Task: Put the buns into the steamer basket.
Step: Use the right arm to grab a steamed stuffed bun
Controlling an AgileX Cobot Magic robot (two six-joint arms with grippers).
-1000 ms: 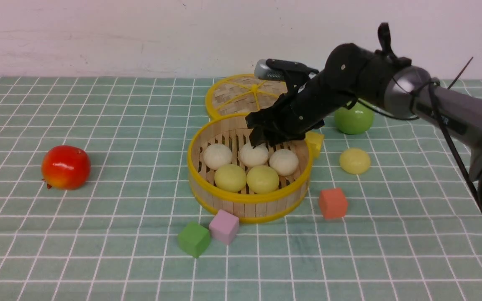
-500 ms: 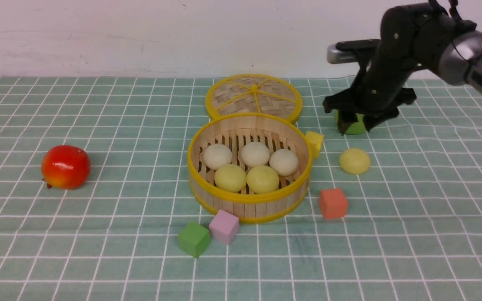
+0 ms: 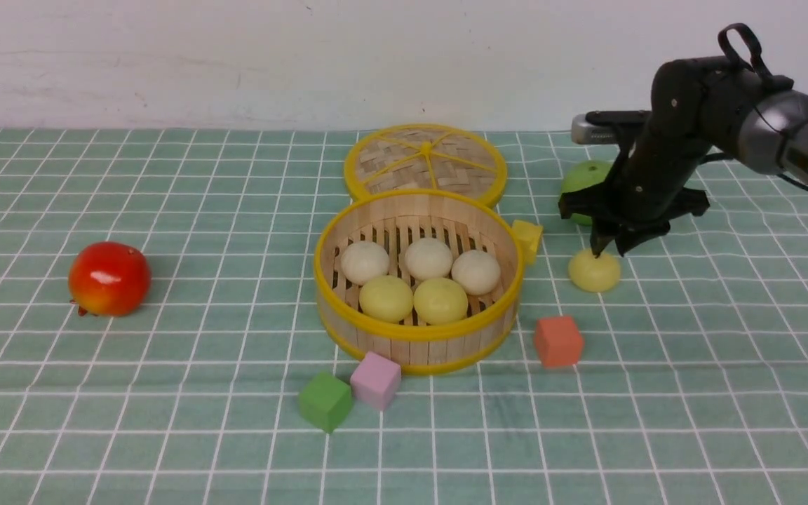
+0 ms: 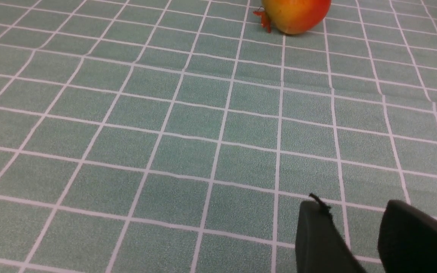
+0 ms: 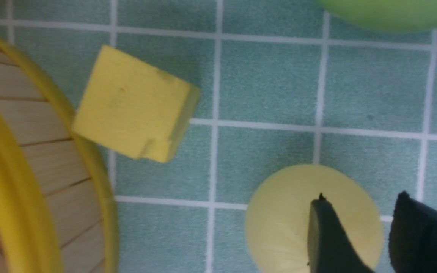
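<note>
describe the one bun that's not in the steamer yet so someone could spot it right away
Find the steamer basket mid-table, then look to its right, past the yellow cube. The loose bun is the pale yellow dome under the right gripper, matte and smaller than the glossy green apple behind it.

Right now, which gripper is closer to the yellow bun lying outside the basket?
The right gripper: it hangs just above the yellow bun. The left gripper is over bare cloth near the pomegranate, far off.
</note>
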